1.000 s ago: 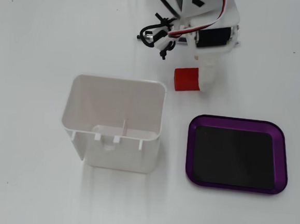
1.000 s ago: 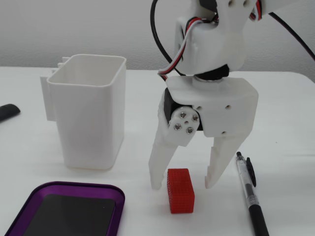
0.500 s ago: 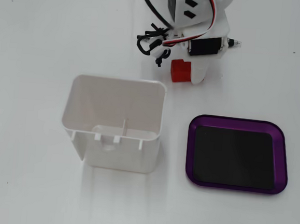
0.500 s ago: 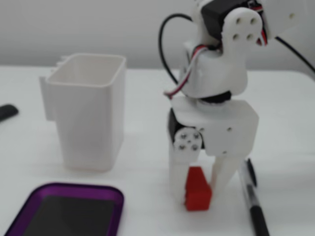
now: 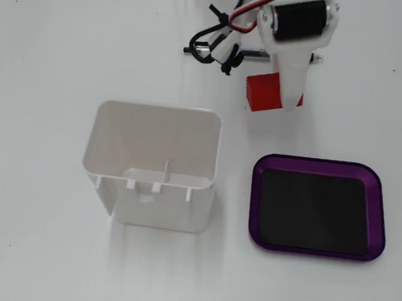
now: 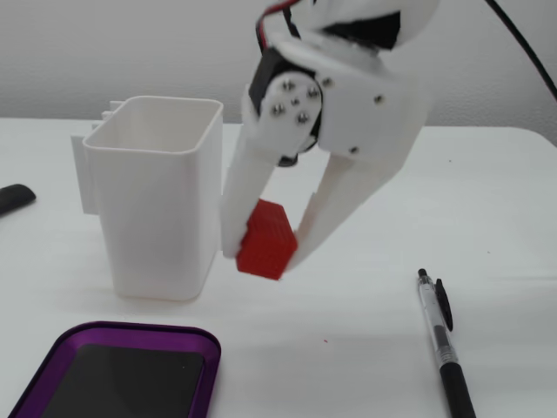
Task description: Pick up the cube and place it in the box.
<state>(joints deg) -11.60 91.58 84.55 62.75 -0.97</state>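
Lifted off the table since a moment ago, the cube (image 6: 265, 239) is hanging gripped in the gripper (image 6: 261, 252), which is needing to carry it to the near box (image 6: 52, 348) and release it there.

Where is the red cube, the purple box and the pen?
cube (image 6: 265, 241), a fixed view, its front face.
box (image 5: 378, 206), a fixed view, its purple right rim.
pen (image 6: 441, 344), a fixed view, its barrel.

White gripper (image 5: 286, 101) at top holds a red cube (image 5: 264, 94), apparently lifted, above a purple box (image 5: 317, 206); white container (image 5: 152, 164) at left.
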